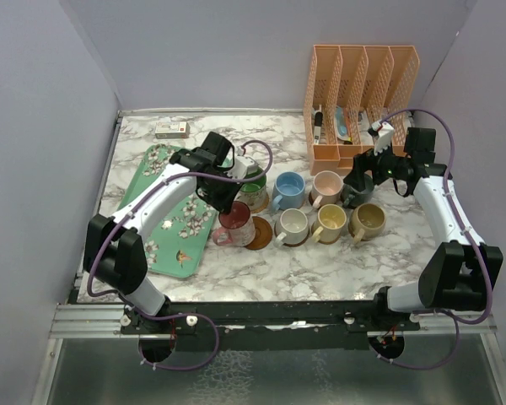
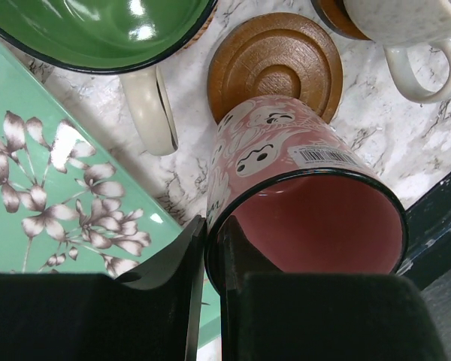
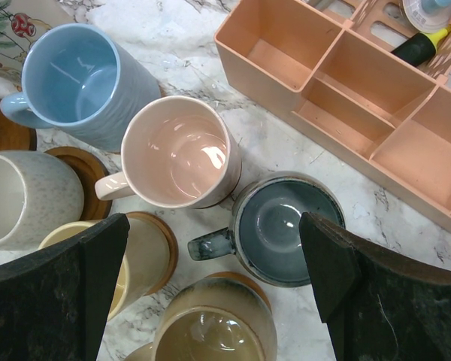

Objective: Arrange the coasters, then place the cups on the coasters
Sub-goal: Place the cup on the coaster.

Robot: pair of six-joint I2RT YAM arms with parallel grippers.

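Note:
My left gripper [image 2: 213,232] is shut on the rim of the red cup [image 2: 286,165], one finger inside and one outside. The cup hangs tilted, its base by the near edge of a bare ringed coaster [image 2: 274,64]. In the top view that red cup [image 1: 234,224] sits just left of this coaster [image 1: 261,234]. The green cup [image 1: 253,194], blue cup [image 1: 288,189], pink cup [image 1: 326,186], cream cup [image 1: 292,225], yellow cup [image 1: 330,221] and tan cup [image 1: 368,219] stand in two rows. My right gripper [image 3: 214,244] hovers open over the dark grey-teal cup [image 3: 286,229].
The mint-green floral tray [image 1: 156,169] lies under my left arm at the left. A peach desk organizer [image 1: 363,84] stands at the back right, close behind my right gripper. A small white box [image 1: 171,129] lies at the back left.

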